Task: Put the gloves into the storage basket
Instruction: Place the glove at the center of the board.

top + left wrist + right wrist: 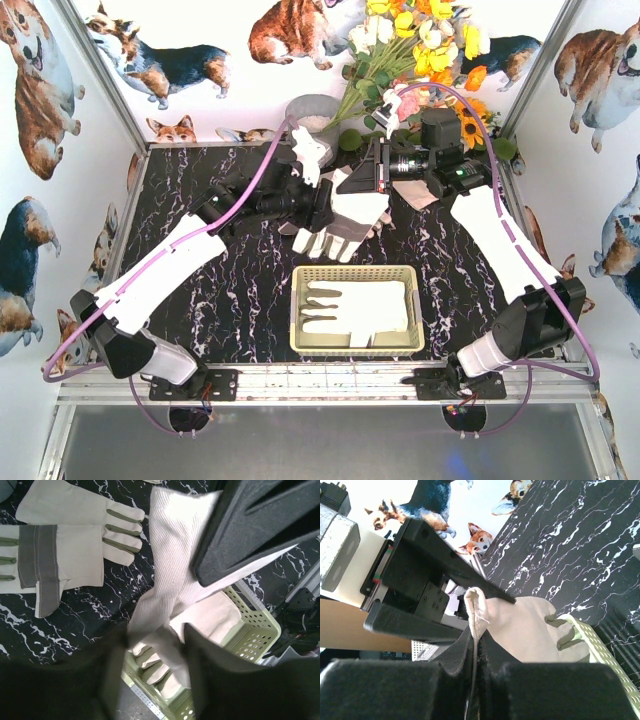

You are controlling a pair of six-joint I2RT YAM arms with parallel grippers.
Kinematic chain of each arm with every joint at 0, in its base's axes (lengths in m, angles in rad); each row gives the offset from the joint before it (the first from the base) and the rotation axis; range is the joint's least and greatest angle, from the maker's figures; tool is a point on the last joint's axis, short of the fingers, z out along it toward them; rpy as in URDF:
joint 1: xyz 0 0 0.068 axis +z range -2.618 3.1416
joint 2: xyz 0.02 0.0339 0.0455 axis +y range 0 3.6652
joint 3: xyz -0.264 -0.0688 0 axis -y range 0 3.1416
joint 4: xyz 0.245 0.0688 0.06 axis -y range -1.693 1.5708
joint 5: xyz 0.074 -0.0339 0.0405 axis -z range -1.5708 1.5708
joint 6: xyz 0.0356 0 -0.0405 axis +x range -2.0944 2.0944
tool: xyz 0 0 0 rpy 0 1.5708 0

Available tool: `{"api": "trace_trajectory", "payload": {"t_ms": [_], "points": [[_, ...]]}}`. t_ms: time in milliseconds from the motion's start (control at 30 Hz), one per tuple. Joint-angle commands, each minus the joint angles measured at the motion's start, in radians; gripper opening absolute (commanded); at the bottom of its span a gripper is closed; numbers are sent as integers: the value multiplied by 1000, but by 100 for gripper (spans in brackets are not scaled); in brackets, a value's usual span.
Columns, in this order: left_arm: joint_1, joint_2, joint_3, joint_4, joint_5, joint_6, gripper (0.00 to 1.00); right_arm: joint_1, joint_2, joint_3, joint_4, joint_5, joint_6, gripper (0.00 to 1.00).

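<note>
My right gripper holds one white glove (352,212) in the air behind the pale yellow storage basket (355,271). My left gripper (322,207) is closing on its left side; in the left wrist view (155,636) the ribbed cuff (172,555) narrows between the fingers. My right gripper (377,177) is shut on the cuff edge (477,607), and the glove body (525,627) hangs beyond my right gripper (479,647). One glove (355,308) lies flat inside the basket. More gloves (75,550) lie on the black table, one by the bucket (308,152).
A grey metal bucket (312,108) stands at the back centre with a bunch of artificial flowers (420,50) to its right. White walls with dog pictures close in the black marbled table (200,200) on three sides. The basket shows below the held glove (255,635).
</note>
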Motion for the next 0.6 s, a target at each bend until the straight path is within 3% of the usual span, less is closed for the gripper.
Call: {"api": "trace_trajectory", "payload": {"t_ms": [0, 67, 233, 367, 567], "points": [[-5, -19, -27, -20, -3, 4, 34, 5, -8, 37, 14, 37, -22, 0], [-3, -36, -49, -20, -14, -5, 26, 5, -8, 35, 2, 59, -32, 0], [-2, -72, -80, -30, -26, -24, 24, 5, -4, 40, -45, 101, -78, 0], [0, -83, -80, -66, -55, -35, 0, 54, 4, 42, -76, 198, -112, 0], [133, -94, -77, -207, -71, -92, 0, 177, 52, -10, -5, 468, -22, 0]]}}
